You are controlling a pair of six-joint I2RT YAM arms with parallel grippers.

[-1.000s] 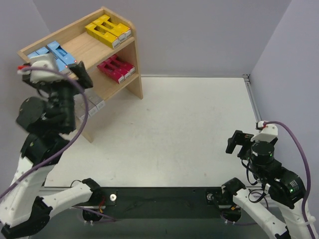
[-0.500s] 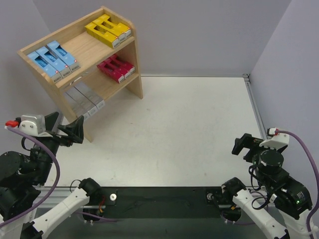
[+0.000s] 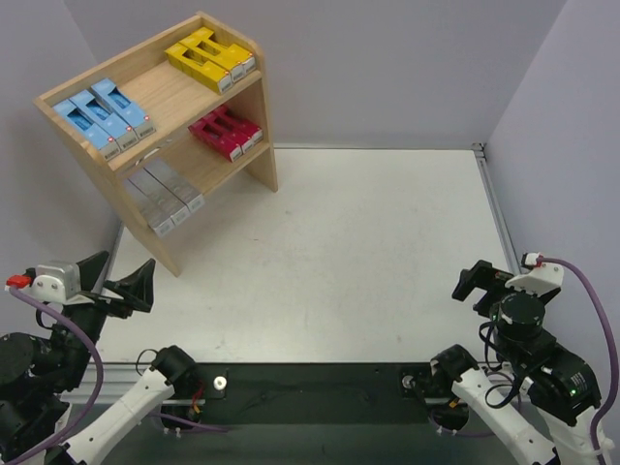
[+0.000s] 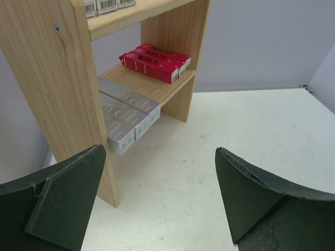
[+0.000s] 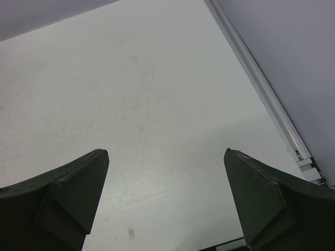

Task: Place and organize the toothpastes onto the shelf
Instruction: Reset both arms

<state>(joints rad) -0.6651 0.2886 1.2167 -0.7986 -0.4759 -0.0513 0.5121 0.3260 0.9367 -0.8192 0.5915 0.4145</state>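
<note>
1. The toothpastes all lay on the shelf [image 3: 265, 145], sorted by colour into four groups, with the cartons of each group side by side and touching.
2. The yellow toothpastes [image 3: 210, 58] lay at the far end of the shelf's upper tier.
3. The light blue toothpastes [image 3: 105, 118] lay at the near end of that same upper tier, well apart from the yellow ones, with bare wood between the two groups.
4. The magenta-red toothpastes [image 3: 228, 134] lay on the shelf's lower tier, directly beneath the yellow group.
5. The silver-grey toothpastes [image 3: 165, 197] lay on the lower tier at the shelf's near end, beneath the blue group, their end flaps reaching the tier's open front edge.
6. The shelf stood on the white worktop [image 3: 387, 242], its open front facing the bare middle of the surface.
7. The left end effector [image 3: 116, 279] hung just off the shelf's near side panel, touching nothing. Its fingers were spread wide apart and held nothing, and its wrist view looked along the lower tier at the silver and red cartons.
8. The right end effector [image 3: 477, 284] hung well away from the shelf, across the worktop from it. Its fingers were likewise spread wide with nothing between them, and only bare worktop showed beneath.
</note>
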